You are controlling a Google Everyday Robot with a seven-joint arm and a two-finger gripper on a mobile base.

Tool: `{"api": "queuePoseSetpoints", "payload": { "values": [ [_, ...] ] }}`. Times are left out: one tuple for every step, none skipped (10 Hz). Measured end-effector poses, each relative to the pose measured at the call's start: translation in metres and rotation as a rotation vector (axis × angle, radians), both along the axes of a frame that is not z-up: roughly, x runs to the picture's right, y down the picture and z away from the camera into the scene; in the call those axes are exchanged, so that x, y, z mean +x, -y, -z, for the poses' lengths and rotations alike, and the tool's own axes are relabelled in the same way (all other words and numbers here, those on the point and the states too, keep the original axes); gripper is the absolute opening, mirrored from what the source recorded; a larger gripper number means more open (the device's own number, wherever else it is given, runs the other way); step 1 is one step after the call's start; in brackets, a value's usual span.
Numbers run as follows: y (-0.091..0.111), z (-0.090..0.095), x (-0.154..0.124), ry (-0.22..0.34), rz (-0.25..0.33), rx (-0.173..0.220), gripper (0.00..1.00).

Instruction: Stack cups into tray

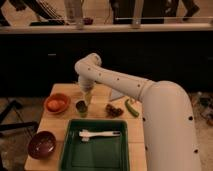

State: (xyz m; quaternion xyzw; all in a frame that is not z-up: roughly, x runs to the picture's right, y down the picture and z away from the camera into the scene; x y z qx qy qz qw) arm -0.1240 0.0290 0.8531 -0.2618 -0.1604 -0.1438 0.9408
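Note:
A small dark cup (pixel 81 106) stands on the wooden table (pixel 55 124), just behind the far rim of the deep-green tray (pixel 95 156). My gripper (pixel 87 98) hangs down from the white arm, right beside and slightly above this cup on its right. Its fingers stand open and nothing shows between them. A white utensil (pixel 100 134) lies across the far part of the tray. I cannot make out a pale green cup.
An orange bowl (pixel 56 103) sits left of the cup and a maroon bowl (pixel 41 144) at the front left corner. A dark red clump (pixel 114 110) and a green vegetable (pixel 131 107) lie to the right. My white arm covers the table's right side.

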Motion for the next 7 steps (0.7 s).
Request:
{"api": "queuePoseSetpoints", "payload": {
  "values": [
    [0.001, -0.002, -0.002, 0.005, 0.002, -0.003, 0.74],
    [0.002, -0.003, -0.003, 0.009, 0.005, -0.006, 0.65],
    [0.002, -0.005, -0.004, 0.013, 0.006, -0.011, 0.59],
    [0.001, -0.007, -0.005, 0.016, 0.006, -0.014, 0.58],
    [0.0, -0.009, -0.006, 0.02, 0.006, -0.02, 0.58],
    [0.0, -0.01, -0.007, 0.025, 0.005, -0.024, 0.58],
    [-0.002, -0.012, -0.008, 0.031, 0.004, -0.031, 0.58]
  ]
}}
